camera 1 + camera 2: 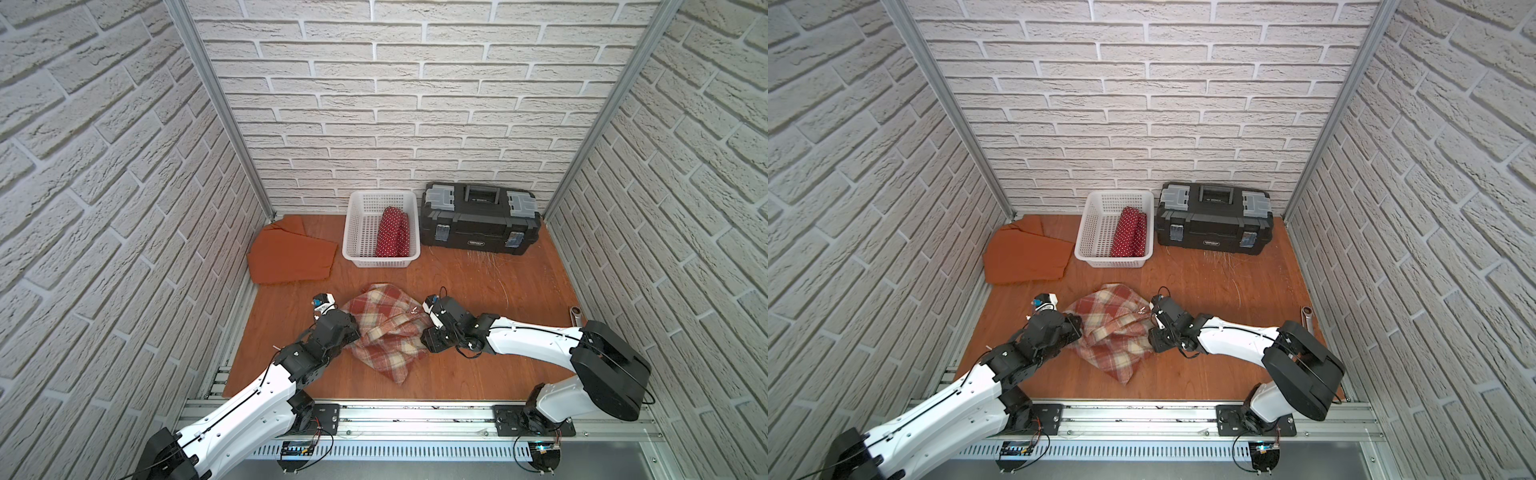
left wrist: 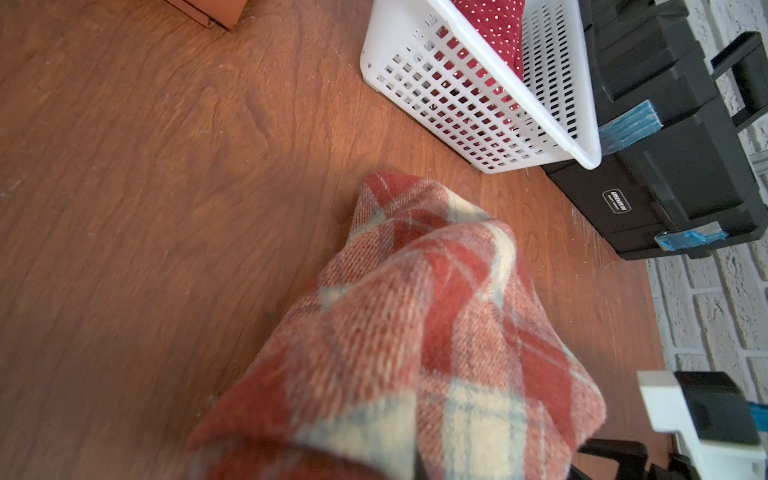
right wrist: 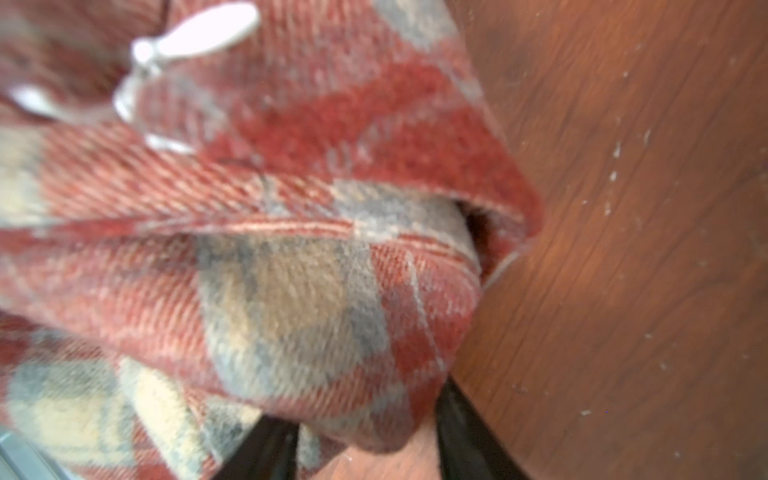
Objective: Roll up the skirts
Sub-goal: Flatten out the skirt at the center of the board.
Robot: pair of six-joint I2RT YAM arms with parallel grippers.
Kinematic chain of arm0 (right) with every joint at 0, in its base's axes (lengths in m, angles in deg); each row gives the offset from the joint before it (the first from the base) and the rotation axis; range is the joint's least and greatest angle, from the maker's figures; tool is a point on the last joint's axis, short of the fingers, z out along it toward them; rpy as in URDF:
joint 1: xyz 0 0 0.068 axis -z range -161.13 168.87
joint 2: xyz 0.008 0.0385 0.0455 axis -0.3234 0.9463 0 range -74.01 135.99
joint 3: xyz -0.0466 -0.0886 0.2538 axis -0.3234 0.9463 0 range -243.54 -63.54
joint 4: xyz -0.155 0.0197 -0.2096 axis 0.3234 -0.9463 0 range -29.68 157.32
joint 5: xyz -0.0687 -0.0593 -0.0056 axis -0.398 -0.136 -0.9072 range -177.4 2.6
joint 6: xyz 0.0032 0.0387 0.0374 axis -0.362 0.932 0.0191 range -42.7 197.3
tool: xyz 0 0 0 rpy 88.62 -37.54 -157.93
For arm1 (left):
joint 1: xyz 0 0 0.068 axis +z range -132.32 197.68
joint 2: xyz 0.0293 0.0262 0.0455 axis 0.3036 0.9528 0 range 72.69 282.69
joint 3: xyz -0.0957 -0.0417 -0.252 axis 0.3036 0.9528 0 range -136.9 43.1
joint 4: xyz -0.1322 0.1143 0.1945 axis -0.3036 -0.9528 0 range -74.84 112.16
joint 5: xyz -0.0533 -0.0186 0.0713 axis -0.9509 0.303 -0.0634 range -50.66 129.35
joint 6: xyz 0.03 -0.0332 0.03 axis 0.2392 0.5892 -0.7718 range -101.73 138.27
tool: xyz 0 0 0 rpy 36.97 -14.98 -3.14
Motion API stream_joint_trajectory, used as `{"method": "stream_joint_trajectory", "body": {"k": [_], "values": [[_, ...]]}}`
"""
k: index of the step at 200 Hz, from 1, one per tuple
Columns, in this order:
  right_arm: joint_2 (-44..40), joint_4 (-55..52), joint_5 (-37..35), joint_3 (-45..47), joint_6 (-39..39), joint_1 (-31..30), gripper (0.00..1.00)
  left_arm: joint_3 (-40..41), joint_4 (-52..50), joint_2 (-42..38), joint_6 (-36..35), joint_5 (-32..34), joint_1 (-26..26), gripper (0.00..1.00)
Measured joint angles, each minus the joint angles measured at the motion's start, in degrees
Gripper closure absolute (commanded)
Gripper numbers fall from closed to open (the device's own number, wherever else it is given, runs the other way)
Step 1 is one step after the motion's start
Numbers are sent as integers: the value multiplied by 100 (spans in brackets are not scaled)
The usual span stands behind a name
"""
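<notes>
The red-and-cream plaid skirt (image 1: pixel 386 328) (image 1: pixel 1113 328) lies bunched and partly rolled mid-table, between both grippers. My left gripper (image 1: pixel 358 332) (image 1: pixel 1079 328) is at its left side, shut on the cloth. In the left wrist view the plaid skirt (image 2: pixel 415 332) covers the jaws. My right gripper (image 1: pixel 422 334) (image 3: pixel 365 449) is at the skirt's right end, its black fingers (image 3: pixel 465 436) apart with a rolled fold (image 3: pixel 291 270) bulging between them. The polka-dot skirt (image 1: pixel 392 232) (image 2: pixel 494 25) lies rolled in the basket. The rust-orange skirt (image 1: pixel 291 257) (image 1: pixel 1025 257) lies flat at the back left.
The white mesh basket (image 1: pixel 353 232) (image 1: pixel 1088 232) (image 2: pixel 457 104) stands at the back centre, with the black toolbox (image 1: pixel 478 224) (image 1: pixel 1214 224) (image 2: pixel 673 166) right of it. A metal wrench (image 1: pixel 577 316) lies by the right wall. Brick walls close in three sides.
</notes>
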State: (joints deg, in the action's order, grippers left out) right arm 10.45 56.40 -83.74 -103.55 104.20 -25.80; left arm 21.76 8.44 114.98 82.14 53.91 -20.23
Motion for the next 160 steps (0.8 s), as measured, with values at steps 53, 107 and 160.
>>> {"method": "stream_joint_trajectory", "body": {"k": [53, 107, 160], "values": [[9, 52, 428, -13, -267, 83, 46, 151, -96, -260, 4, -225, 310, 100], [70, 229, 619, -57, -358, 199, 80, 249, -122, -262, 20, -337, 387, 100], [-160, -4, 629, -254, -382, 232, 98, 313, -131, -258, 20, -376, 431, 100]]}}
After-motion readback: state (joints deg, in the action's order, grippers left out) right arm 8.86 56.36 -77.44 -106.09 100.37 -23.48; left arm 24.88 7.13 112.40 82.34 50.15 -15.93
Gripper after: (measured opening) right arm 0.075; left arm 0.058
